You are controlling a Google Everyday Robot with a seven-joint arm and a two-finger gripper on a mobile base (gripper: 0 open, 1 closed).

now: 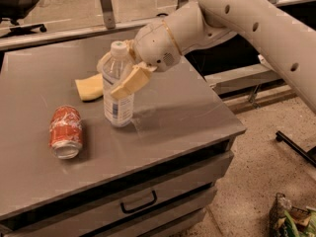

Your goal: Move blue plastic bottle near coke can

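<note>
On the grey counter [187,112], the claw [116,75] is clasping the upright blue plastic bottle [117,110] right of the coke can [65,131]. Best be carrying it leftward slowly, keeping it vertical.

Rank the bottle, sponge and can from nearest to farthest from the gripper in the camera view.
1. Bottle: upright, held between the fingers of the gripper.
2. Sponge: just left of the bottle, slightly behind it.
3. Can: lying on its side, farther left and toward the front.
</note>
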